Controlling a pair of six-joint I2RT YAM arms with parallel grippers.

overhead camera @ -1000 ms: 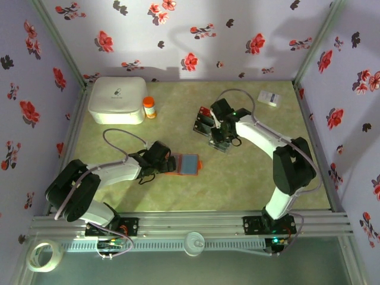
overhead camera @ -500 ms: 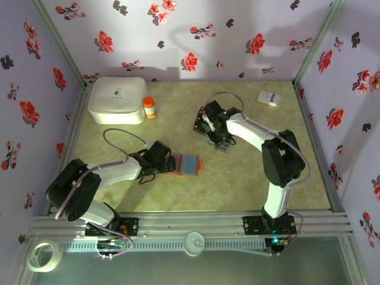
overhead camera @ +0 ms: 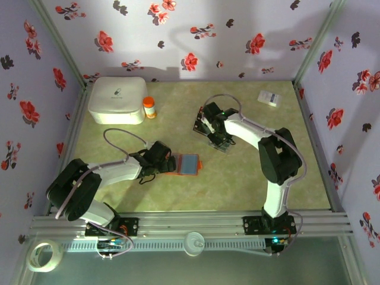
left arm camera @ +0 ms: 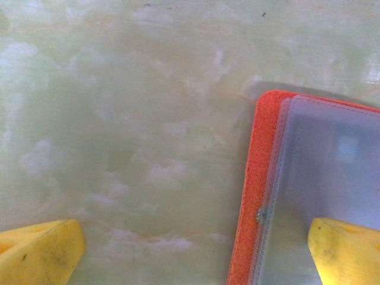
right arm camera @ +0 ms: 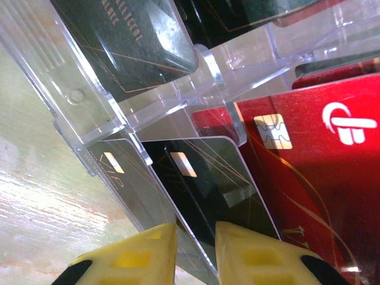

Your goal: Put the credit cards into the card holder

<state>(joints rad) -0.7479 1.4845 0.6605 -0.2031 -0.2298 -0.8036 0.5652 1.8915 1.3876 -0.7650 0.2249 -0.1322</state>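
Soft light came from above and looked a bit purple. Faint grey shadows lay on the far wall (overhead camera: 178,24). The top view was a little fuzzy. Up close, the table (left arm camera: 119,130) looked pale and blurry. White glare shone on the clear plastic stand (right arm camera: 178,95), and its near edges were out of focus.

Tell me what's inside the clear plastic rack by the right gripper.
Credit cards: a black card, its edge between the fingers of the right gripper, a red card beside it, more dark ones behind. Seen from above, the arm covers them, hiding their number.
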